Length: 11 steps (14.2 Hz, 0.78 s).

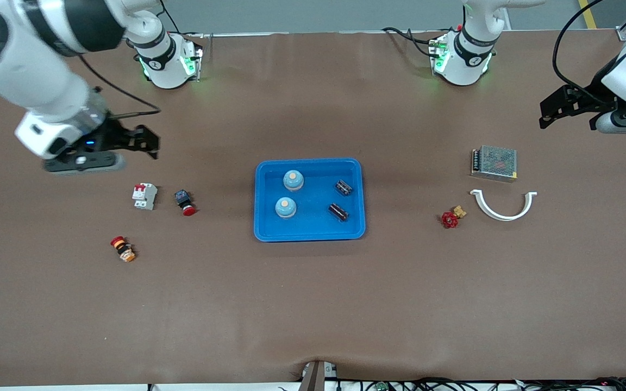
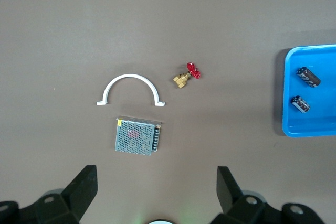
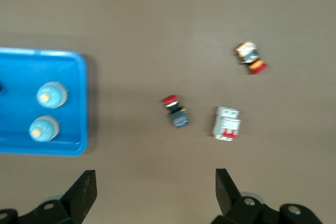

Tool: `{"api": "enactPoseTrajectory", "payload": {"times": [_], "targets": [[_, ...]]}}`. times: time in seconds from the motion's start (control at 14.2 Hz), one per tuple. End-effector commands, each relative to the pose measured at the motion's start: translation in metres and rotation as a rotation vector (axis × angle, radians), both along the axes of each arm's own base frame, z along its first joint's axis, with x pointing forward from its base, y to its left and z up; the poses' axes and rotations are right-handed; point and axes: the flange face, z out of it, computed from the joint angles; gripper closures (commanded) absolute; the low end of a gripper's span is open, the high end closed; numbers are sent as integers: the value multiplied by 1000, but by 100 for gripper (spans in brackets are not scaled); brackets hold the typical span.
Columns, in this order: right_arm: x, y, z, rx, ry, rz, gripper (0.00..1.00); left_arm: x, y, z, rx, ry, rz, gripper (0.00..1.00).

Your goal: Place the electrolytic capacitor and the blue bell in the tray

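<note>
Both arms were clear of the work, and we recorded the scene as follows. The tray (image 1: 310, 234) lay at the middle of the table. In it stood two blue bells (image 1: 293, 180), one nearer to the front camera than the other, on the side toward the right arm's end. Two electrolytic capacitors (image 1: 344, 188) lay on the side toward the left arm's end, likewise one nearer than the other. We judged the task complete, or very nearly so.

The right gripper (image 1: 150, 142) hung with its jaws spread and empty over bare table toward the right arm's end, above a white circuit breaker (image 1: 144, 196), a red-capped push button (image 1: 185, 202) and a second button with a red and orange body (image 1: 123, 248).

The left gripper (image 1: 568, 108) also hung spread and empty, over the left arm's end, near a metal mesh power supply (image 1: 494, 163), a white curved clamp (image 1: 503, 206) and a red-handled brass valve (image 1: 451, 217).

As to risk, we saw little inside the tray. The capacitors lay on their sides and, being cylinders, could roll if the tray were jolted. A further descent by either arm could sweep one of the loose distractors, or carry one into the tray by mistake.
</note>
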Motion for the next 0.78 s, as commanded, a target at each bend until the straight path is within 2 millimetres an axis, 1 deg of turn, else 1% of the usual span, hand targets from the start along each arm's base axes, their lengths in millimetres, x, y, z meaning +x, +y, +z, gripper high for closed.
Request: {"api": "enactPoseTrajectory", "payload": {"times": [0.0, 0.14, 0.21, 0.42, 0.49, 0.56, 0.71], "targets": [[0, -56, 10, -1, -22, -4, 0, 2, 8, 7, 24, -20, 19, 0], [4, -94, 14, 1, -33, -19, 0, 2, 7, 8, 24, -20, 16, 0], [5, -108, 16, 0, -41, -22, 0, 3, 7, 7, 24, -20, 16, 0], [16, -125, 31, -6, -104, -26, 0, 3, 9, 10, 23, -26, 19, 0], [21, -129, 34, -12, -117, -32, 0, 4, 10, 7, 23, -18, 21, 0], [26, -131, 36, -24, -123, -31, 0, 5, 12, 7, 23, -18, 24, 0], [27, -135, 39, -32, -132, -36, 0, 7, 15, 5, 22, -15, 33, 0]]}}
